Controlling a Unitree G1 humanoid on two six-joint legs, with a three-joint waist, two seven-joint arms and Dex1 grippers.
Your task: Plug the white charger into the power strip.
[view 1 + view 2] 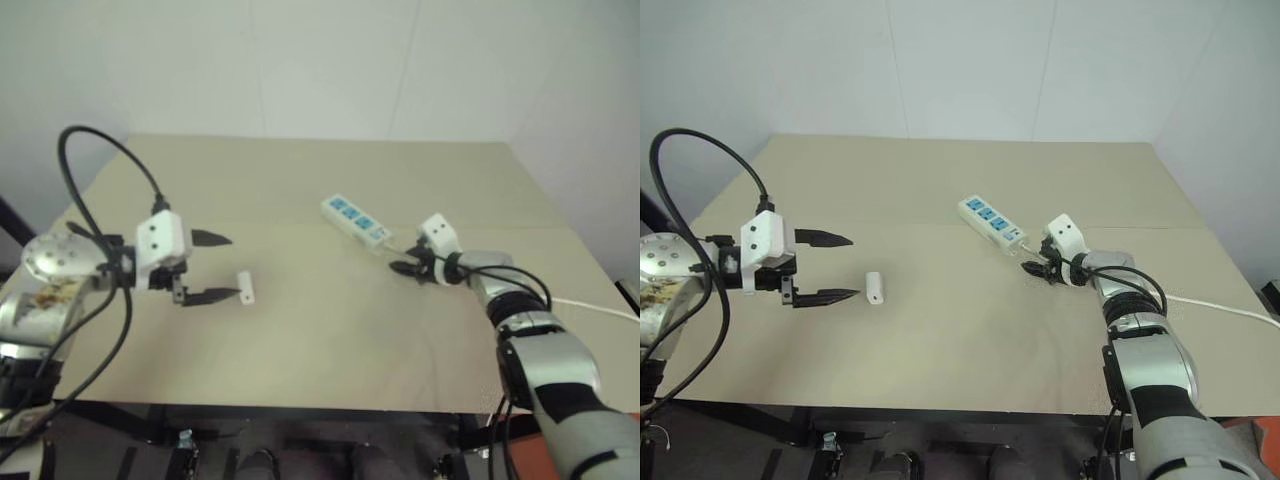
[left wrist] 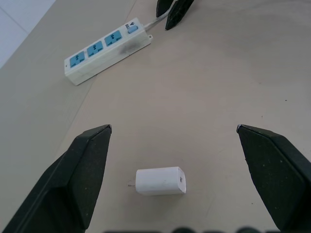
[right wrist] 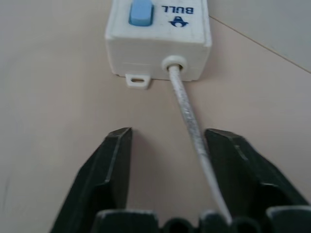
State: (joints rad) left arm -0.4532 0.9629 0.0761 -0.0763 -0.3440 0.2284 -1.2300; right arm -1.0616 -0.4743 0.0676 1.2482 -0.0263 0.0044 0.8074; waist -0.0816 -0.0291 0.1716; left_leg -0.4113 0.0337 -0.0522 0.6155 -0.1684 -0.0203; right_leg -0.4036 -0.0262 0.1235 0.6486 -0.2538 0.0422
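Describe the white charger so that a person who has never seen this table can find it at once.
On the beige table, look toward the left gripper, whose open black fingers point at it. The white charger lies flat just past their tips, a short plain block. Unlike the long power strip farther right, it has no blue sockets and no cord.

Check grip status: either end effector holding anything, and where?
Nothing held. Left end effector open just short of the white charger. Right end effector straddles the power strip cord, not clamped.

Each gripper has a white boxy housing with two dark screw dots and two pointed black fingers [image 2: 87, 170] — matte, wedge-shaped. Behind the left gripper [image 1: 212, 267] loops a thick black cable [image 1: 90, 160]; behind the right gripper [image 1: 408, 268], a silver-and-black segmented forearm [image 1: 540, 350] wrapped in thinner black cables.
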